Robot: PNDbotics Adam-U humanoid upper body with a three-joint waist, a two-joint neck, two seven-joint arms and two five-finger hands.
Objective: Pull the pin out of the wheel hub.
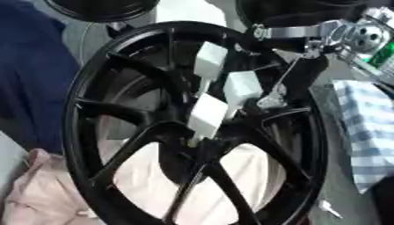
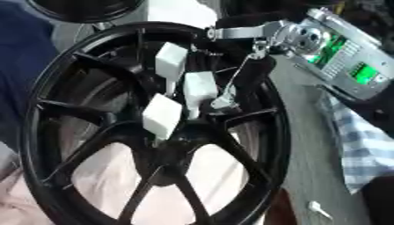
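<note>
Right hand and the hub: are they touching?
Cannot tell. In the left eye view the white blocks by the right hand's fingertips overlap the hub, hiding any contact or gap.

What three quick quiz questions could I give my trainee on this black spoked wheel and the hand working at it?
1. True or false: the robot's left hand rests on the black spoked wheel.
2. What lies on the right of the wheel? A) a blue-and-white checked cloth B) a red bucket C) a coiled hose
3. Fill in: the right hand comes in from the upper right and reaches the wheel's ____.

Key: 1 false, no left hand shows in either view. 2 A. 3 hub.
</note>
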